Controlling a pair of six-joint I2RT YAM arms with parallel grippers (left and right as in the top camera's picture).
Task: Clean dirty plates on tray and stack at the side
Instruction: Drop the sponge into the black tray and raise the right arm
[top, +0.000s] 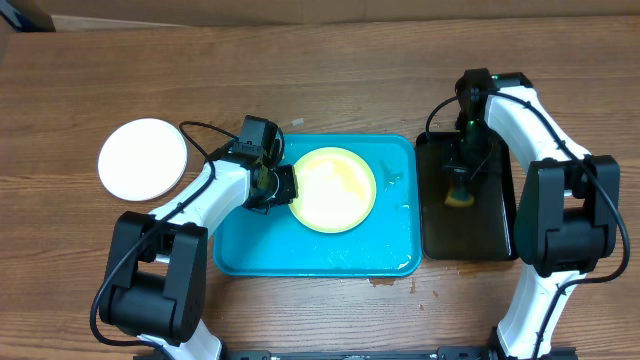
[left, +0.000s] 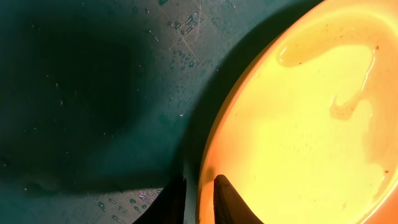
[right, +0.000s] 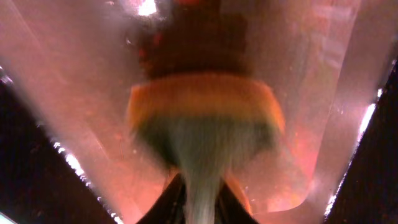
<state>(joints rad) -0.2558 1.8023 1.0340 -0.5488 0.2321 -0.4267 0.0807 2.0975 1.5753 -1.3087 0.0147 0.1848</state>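
A pale yellow plate (top: 335, 190) lies wet on the turquoise tray (top: 300, 250). My left gripper (top: 283, 186) is slightly open astride its left rim. In the left wrist view, my fingers (left: 199, 202) stand open astride the rim of the plate (left: 298, 137), one inside and one outside, above the tray floor (left: 74, 74). A white plate (top: 143, 158) sits on the table to the left of the tray. My right gripper (top: 460, 178) is letting go of a yellow-green sponge (top: 459, 195) over the black tray (top: 470, 235). The right wrist view shows the sponge (right: 205, 118) between my fingers (right: 200, 202).
The black tray stands right beside the turquoise tray's right edge. Water drops lie on the turquoise tray, and a small wet spot (top: 385, 281) is on the wooden table at its front edge.
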